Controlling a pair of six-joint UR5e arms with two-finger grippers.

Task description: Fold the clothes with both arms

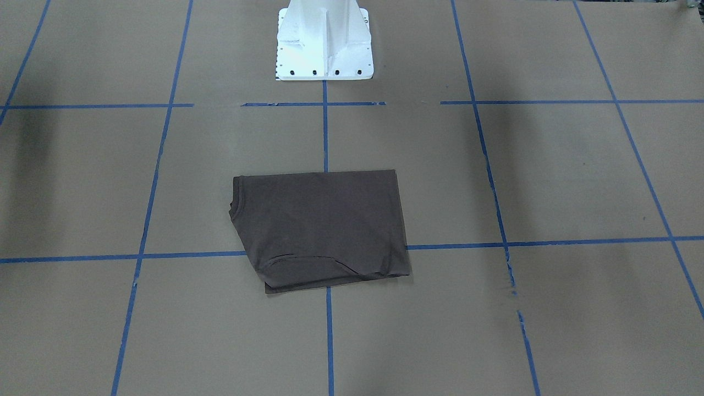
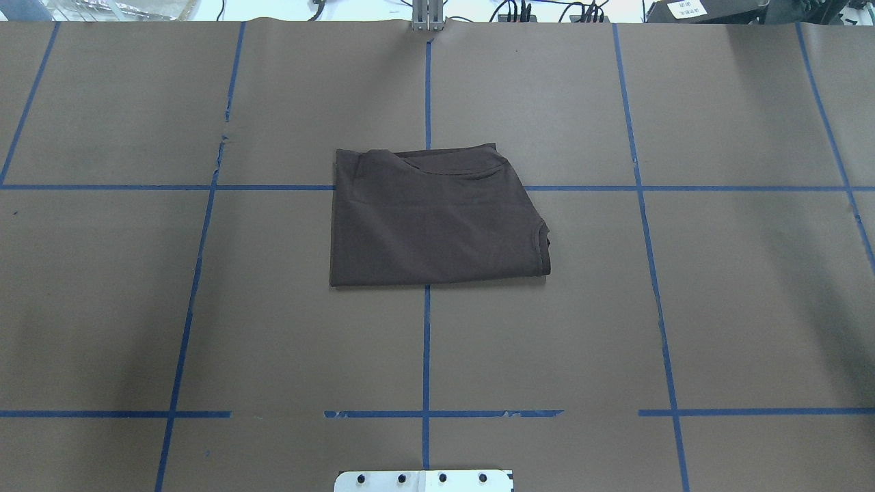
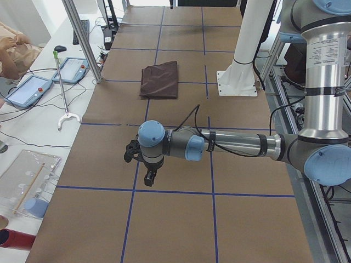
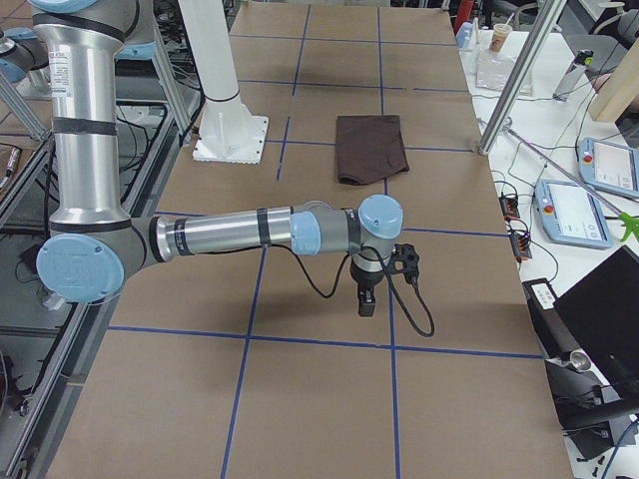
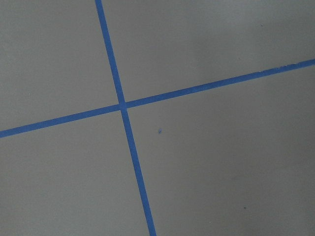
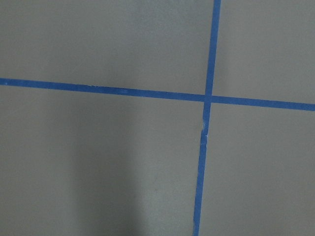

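**Seemingly the last step: shirt folded, both arms held wide**

Evidently the folding is done or very nearly so. The dark brown short-sleeved T-shirt [image 2: 431, 219] lies flat as a compact, roughly rectangular packet at the middle of the brown paper-covered table with its blue tape grid [image 2: 718, 307]. It sits across the centre line, out in front of the white metal pedestal base [image 1: 324, 38]. Its ribbed collar shows at the edge toward the robot's right, and a curved hem runs along the far edge.

Neither arm is near it. The silver-grey left arm with light blue joint caps [image 3: 236, 145] reaches low over bare paper well off to its own side, its black two-finger left gripper [image 3: 149, 178] pointing down above the table. The matching right arm [image 4: 230, 232] mirrors it at the other end, its right gripper [image 4: 365, 299] also hanging clear of the surface. Only the side cameras show either gripper, so I cannot tell whether the fingers are spread or pressed together. The wrist cameras show only paper and crossing tape.

As I judge it, the next move calls for little. At most, both arms would come back in together to square the slightly slanted collar-side edge (the one untidy spot), or else simply stay parked.
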